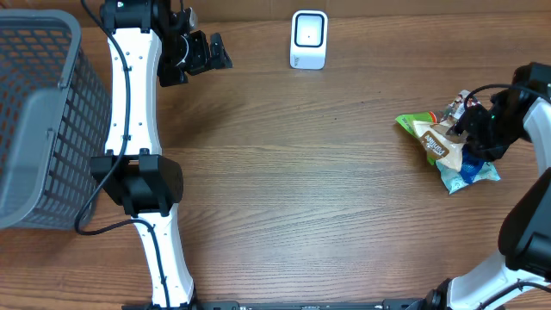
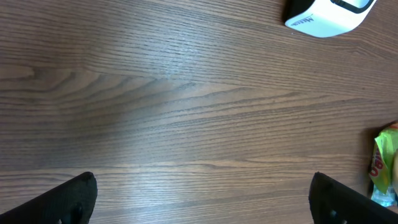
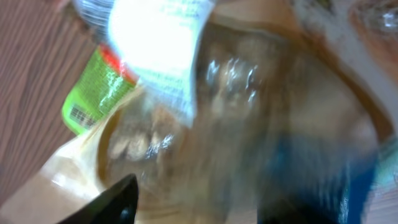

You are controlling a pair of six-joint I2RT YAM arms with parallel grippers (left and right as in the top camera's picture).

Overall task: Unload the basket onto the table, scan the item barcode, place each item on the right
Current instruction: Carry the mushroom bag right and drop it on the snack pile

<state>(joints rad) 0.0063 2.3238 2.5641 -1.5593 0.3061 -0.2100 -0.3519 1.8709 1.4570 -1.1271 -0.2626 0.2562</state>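
Note:
A small pile of snack packets lies at the table's right side: a tan packet with a clear window (image 1: 441, 143), a green one (image 1: 411, 122) and a blue one (image 1: 472, 172). My right gripper (image 1: 473, 129) is down over this pile. In the blurred right wrist view its jaws (image 3: 205, 208) stand apart, with the tan packet (image 3: 236, 124) filling the space under them and the green packet (image 3: 87, 102) showing a barcode at the left. The white scanner (image 1: 309, 39) stands at the back centre. My left gripper (image 1: 205, 53) hovers open left of it, over bare wood (image 2: 202, 202).
A grey mesh basket (image 1: 34, 112) takes up the left edge of the table. The left wrist view catches the scanner (image 2: 329, 15) at its top right and the green packet's edge (image 2: 385, 163) at the far right.

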